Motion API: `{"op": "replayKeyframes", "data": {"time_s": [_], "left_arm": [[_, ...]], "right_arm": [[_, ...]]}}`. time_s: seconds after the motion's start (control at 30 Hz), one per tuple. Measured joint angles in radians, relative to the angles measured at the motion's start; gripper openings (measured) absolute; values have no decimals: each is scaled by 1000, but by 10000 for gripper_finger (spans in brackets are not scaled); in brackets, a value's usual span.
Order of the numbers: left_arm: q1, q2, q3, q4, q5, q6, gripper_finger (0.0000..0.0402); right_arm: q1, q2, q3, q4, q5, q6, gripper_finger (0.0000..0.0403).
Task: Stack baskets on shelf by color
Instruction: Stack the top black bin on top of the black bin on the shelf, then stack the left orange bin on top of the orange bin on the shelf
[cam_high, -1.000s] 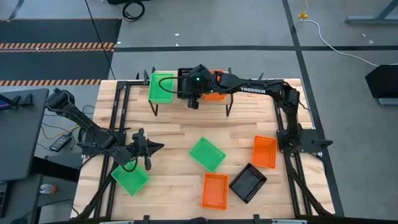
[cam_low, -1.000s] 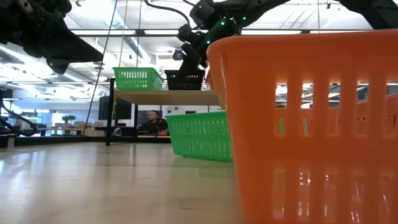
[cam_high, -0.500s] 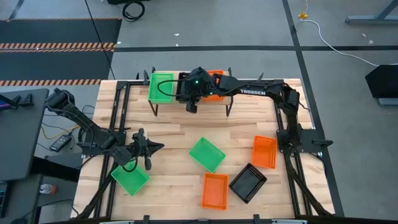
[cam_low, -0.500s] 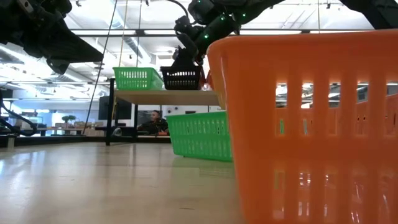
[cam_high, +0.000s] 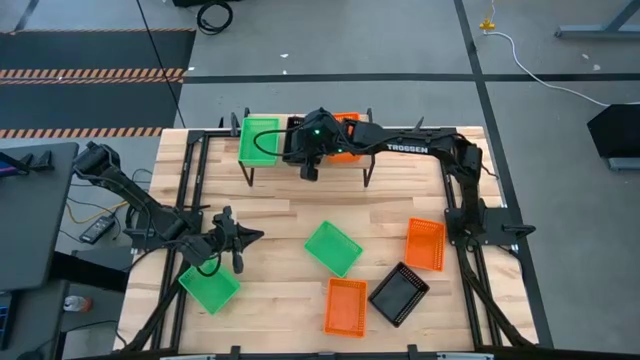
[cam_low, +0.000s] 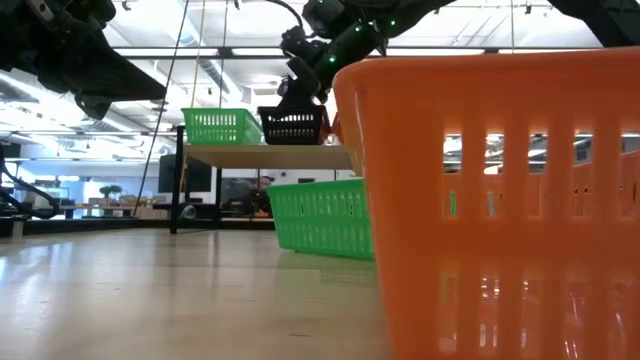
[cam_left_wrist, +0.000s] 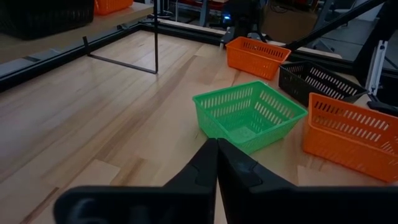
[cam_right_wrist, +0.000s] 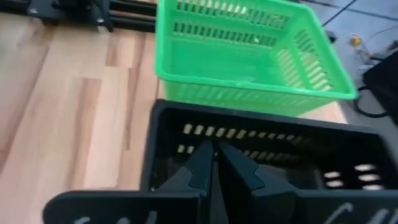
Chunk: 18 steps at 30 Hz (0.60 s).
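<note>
While right tool (cam_right_wrist: 211, 163) pushes black basket (cam_right_wrist: 267, 155) from inside over shelf (cam_low: 265, 155), 12 o'clock: light, stiff, thin rim grips best. Left tool (cam_left_wrist: 216, 163) closed, empty.

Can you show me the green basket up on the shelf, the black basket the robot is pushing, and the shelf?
Green mesh plastic basket (cam_high: 259, 139), high view, its floor.
Black mesh plastic basket (cam_low: 293, 126), low view, its front wall.
Light-wood plank shelf (cam_low: 265, 156), low view, its front edge.
</note>
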Motion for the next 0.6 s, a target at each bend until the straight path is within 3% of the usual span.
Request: {"op": "replayKeyframes", "data": {"time_s": [0.2, 0.6], "left_arm": [[0, 0, 0, -2, 0, 0, 17], [0, 0, 0, -4, 0, 0, 19]], "right_arm": [[21, -82, 38, -63, 2, 6, 45], [188, -241, 42, -450, 46, 128, 153]]}}
